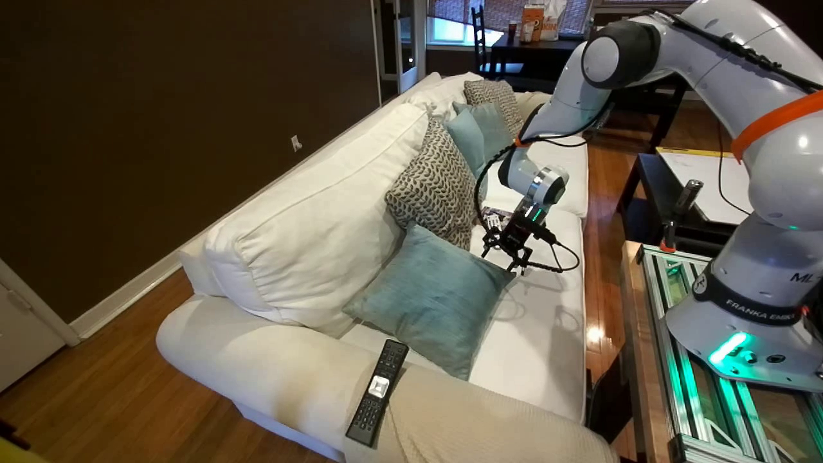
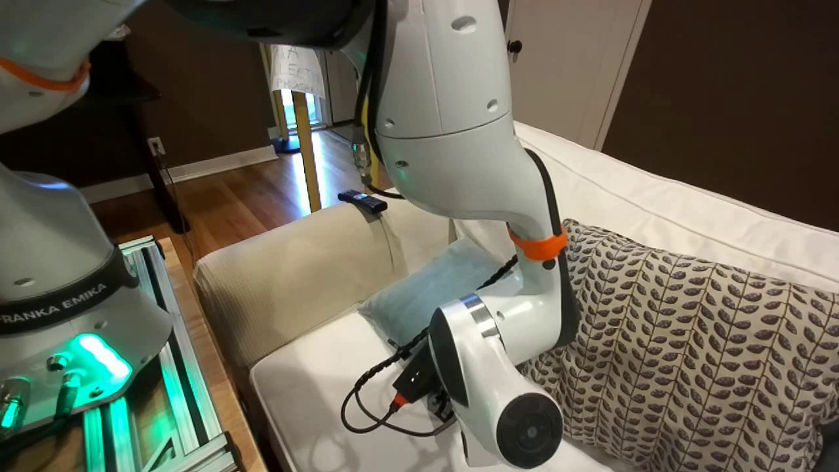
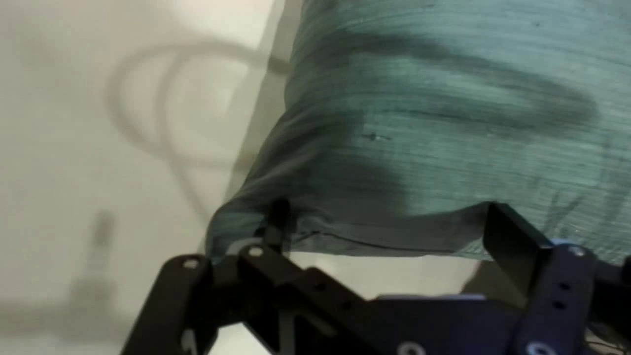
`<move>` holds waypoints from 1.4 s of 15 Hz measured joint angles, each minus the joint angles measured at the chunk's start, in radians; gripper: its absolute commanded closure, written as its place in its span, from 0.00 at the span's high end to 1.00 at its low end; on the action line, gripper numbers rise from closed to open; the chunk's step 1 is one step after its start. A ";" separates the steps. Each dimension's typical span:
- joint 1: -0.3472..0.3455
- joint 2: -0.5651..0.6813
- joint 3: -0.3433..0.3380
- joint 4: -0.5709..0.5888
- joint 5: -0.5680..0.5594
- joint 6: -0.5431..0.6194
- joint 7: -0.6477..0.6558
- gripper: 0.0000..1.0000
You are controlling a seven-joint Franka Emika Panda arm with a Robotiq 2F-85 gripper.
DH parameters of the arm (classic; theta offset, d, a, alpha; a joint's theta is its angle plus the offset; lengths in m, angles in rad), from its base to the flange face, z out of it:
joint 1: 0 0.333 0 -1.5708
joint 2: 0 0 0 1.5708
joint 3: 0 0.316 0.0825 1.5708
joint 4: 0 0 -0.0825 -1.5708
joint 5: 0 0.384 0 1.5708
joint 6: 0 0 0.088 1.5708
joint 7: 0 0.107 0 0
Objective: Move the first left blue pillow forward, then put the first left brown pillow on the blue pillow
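The white sofa (image 1: 321, 212) ran beneath the blue pillow (image 1: 431, 292) and well past it; its seat (image 1: 546, 360) carried the pillow, and its armrest (image 1: 514, 418) stood just beside one of the pillow's corners. The robot arm (image 2: 452, 164) reached in from the blue pillow's seat-front side, its base well apart from the pillow on a wood-edged table (image 1: 639, 321). The brown pillow (image 1: 440, 183), pale with a dense dark leaf print, leaned against the sofa just beyond the blue pillow, as both exterior views showed; I could not tell whether the two touched. Farther past the blue pillow, in an exterior view, came another printed pillow (image 1: 495, 96) and some plain teal cushioning (image 1: 492, 128), one piece or two I could not tell. Much of a size with these, the blue pillow itself lay between the armrest and the brown pillow, one corner pointing toward the seat's front. The gripper (image 3: 388, 207) stood right at that corner. In the wrist view its fingers (image 3: 515, 241) were spread wide, a stretch of the blue pillow's edge running between them, one finger close by the corner; whether either pressed into the cloth, I could not tell. Smallest was a black remote (image 1: 366, 411), lying on the armrest near the blue pillow.
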 measured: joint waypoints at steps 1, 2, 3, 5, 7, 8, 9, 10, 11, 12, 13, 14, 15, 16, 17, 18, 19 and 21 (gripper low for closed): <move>0.000 0.016 -0.003 0.017 0.003 -0.024 0.020 1.00; 0.000 0.033 -0.007 0.035 0.003 -0.051 0.041 1.00; 0.001 0.048 -0.012 0.051 0.003 -0.077 0.058 0.89; 0.001 0.077 -0.020 0.084 0.003 -0.127 0.085 0.66; 0.001 0.100 -0.029 0.117 0.003 -0.169 0.101 0.49; 0.001 0.109 -0.033 0.132 0.003 -0.190 0.104 0.43; 0.001 0.116 -0.037 0.145 0.003 -0.218 0.106 0.34; 0.001 0.122 -0.041 0.157 0.002 -0.251 0.107 0.28; 0.001 0.127 -0.046 0.168 -0.001 -0.288 0.110 0.22; 0.001 0.131 -0.053 0.177 -0.008 -0.330 0.120 0.13; 0.001 0.135 -0.060 0.185 -0.016 -0.374 0.129 0.07; 0.001 0.138 -0.067 0.194 -0.032 -0.422 0.140 0.02; 0.001 0.141 -0.075 0.203 -0.055 -0.478 0.153 0.00; 0.002 0.143 -0.083 0.214 -0.082 -0.535 0.165 0.00; 0.002 0.148 -0.088 0.226 -0.109 -0.588 0.175 0.03; 0.002 0.152 -0.092 0.238 -0.136 -0.637 0.180 0.02; 0.003 0.158 -0.095 0.251 -0.164 -0.683 0.184 0.00; 0.008 0.174 -0.100 0.280 -0.226 -0.765 0.192 0.02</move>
